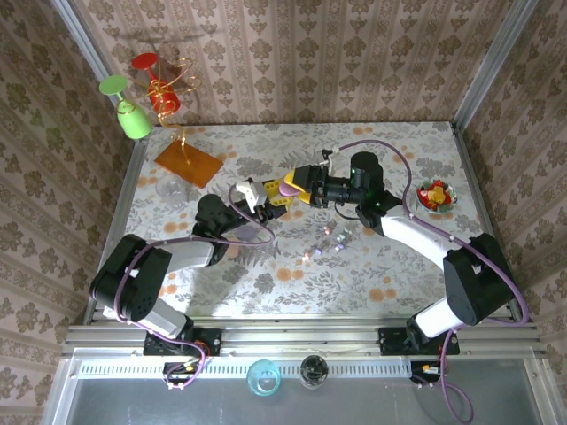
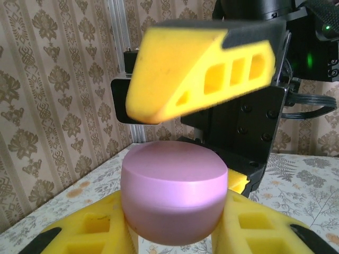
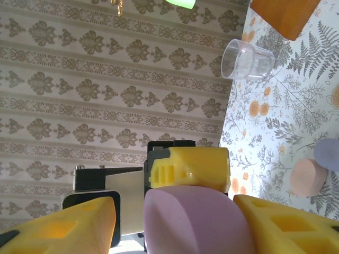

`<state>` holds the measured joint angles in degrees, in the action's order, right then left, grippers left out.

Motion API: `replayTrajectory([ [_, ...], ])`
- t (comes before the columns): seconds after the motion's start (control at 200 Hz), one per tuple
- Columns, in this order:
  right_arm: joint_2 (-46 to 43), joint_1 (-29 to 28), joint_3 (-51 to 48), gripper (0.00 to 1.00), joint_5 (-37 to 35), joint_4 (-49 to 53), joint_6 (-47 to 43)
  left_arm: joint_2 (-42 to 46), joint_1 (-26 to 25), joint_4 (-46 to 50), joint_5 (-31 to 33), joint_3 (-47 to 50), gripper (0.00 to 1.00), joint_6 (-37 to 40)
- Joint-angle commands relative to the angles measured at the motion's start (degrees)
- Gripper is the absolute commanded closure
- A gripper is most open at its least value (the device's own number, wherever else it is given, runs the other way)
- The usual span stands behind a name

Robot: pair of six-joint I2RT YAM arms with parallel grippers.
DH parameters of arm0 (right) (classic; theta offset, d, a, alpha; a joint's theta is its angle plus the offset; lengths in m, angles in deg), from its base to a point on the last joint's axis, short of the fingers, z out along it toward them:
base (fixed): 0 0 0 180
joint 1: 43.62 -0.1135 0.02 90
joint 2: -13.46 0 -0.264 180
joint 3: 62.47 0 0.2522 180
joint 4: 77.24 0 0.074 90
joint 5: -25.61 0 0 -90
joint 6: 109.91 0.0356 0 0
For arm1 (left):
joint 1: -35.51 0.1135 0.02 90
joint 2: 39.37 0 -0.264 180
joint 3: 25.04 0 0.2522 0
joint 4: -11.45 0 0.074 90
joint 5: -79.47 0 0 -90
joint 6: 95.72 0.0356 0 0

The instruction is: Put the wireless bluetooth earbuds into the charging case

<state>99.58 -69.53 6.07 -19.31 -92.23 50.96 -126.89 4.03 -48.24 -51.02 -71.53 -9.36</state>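
1. Two arms meet over the middle of a floral-patterned worktop (image 1: 390, 150), both at one pink-lilac charging case (image 2: 175, 201) held clear of the surface.
2. The left gripper (image 2: 172, 233) has its yellow jaws clamped on the case, one at each side of its rounded body.
3. The right gripper (image 3: 177, 227) faces it from the opposite side. Its jaws straddle the same case at a moderate spread: one sits against the case, while a gap shows between the other and the case.
4. In the left wrist view, one right-hand jaw hangs just above the case's flat top without touching it.
5. The wireless bluetooth earbuds (image 1: 340, 235) lie loose on the worktop, scattered under the right arm's forearm and well apart from the case.
6. A clear tumbler (image 3: 248, 58) and an orange board (image 1: 188, 163) sit at the far left, with a dish of red and yellow sweets (image 1: 436, 197) on the right.
7. A peach-coloured round piece (image 3: 308, 177) rests on the worktop near the grippers.
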Motion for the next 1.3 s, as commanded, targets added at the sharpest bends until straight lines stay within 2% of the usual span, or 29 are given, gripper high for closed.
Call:
replayTrajectory([
  [0.0,0.14,0.22,-0.68,0.53,1.85,-4.47,1.47,0.63,-0.24,-1.07,1.06,-1.56,0.73,0.04],
  [0.19,1.02,0.86,-1.82,0.80,1.14,-6.01,2.47,0.54,-0.16,-0.87,1.38,-1.02,0.73,-0.10],
  [0.285,1.37,1.29,-2.48,0.84,0.46,-7.57,3.41,0.64,0.08,-0.82,0.73,-0.87,0.72,-0.49],
  [0.33,1.09,1.53,-2.73,0.83,-0.11,-7.43,2.70,0.88,0.19,-0.82,0.67,-0.47,0.68,-0.15],
  [0.375,0.67,1.94,-2.97,0.84,-1.30,-6.04,1.26,1.08,0.35,-0.65,1.27,-0.01,0.59,0.45],
  [0.435,0.19,2.79,-3.49,0.84,-3.32,-3.47,-2.14,1.58,0.76,-0.63,2.26,0.99,0.40,1.24],
  [0.56,1.07,5.55,-3.38,0.86,-7.45,3.95,-8.85,3.10,2.16,0.28,4.63,3.50,0.14,2.27],
  [0.6,1.83,6.26,-3.06,0.85,-8.92,6.03,-10.78,3.92,2.60,1.29,5.95,4.33,0.08,2.50],
  [0.715,5.63,7.34,-0.10,0.85,-12.57,12.30,-16.75,7.56,3.24,7.16,8.05,6.12,0.00,4.35],
  [0.875,13.52,7.44,6.10,0.86,-16.86,18.34,-21.73,14.22,3.37,22.97,14.36,6.88,0.00,5.90],
  [0.935,16.74,7.28,8.71,0.85,-17.11,20.04,-22.33,17.21,3.19,30.42,18.37,6.35,0.00,4.04],
  [1.14,27.88,7.40,15.59,0.84,-18.88,23.95,-20.09,25.58,0.34,62.51,26.94,0.75,0.00,2.04],
  [1.29,33.18,7.45,18.72,0.84,-20.46,23.75,-18.75,29.09,-0.24,73.41,30.94,-0.31,0.00,-0.71],
])
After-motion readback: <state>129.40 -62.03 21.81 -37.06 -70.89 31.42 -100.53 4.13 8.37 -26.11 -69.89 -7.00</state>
